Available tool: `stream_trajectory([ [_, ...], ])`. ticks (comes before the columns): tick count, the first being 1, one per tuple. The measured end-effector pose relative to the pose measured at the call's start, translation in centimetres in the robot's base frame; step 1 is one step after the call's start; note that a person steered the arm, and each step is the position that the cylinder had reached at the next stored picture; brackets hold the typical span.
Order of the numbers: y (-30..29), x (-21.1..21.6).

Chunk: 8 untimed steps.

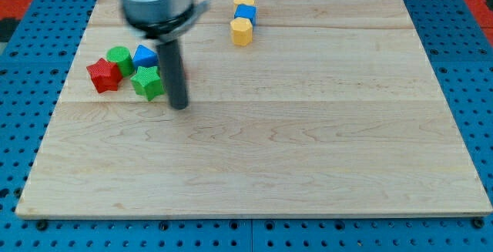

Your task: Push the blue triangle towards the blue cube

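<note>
Arm's grey cylindrical end [156, 1] enters at upper left of frame, cut off by top edge. Straight dark rod [173, 67] hangs from it, near vertical. My tip [179, 107] sits in left-centre of frame, below cylinder, slightly right of it.

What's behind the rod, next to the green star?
A sliver of red shows at the rod's right edge, beside the green star; the rod covers the rest, so its shape is unclear. My tip rests just right of the star.
</note>
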State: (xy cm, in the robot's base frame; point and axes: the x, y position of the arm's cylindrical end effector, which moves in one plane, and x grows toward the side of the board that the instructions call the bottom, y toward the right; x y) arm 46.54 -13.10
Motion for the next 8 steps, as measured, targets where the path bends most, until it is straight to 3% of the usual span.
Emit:
stream_trajectory([
  [1,-6.6,4.3],
  [2,-9.7,2.0],
  [5,-4.6,-7.5],
  [8,-3.2,-16.0],
])
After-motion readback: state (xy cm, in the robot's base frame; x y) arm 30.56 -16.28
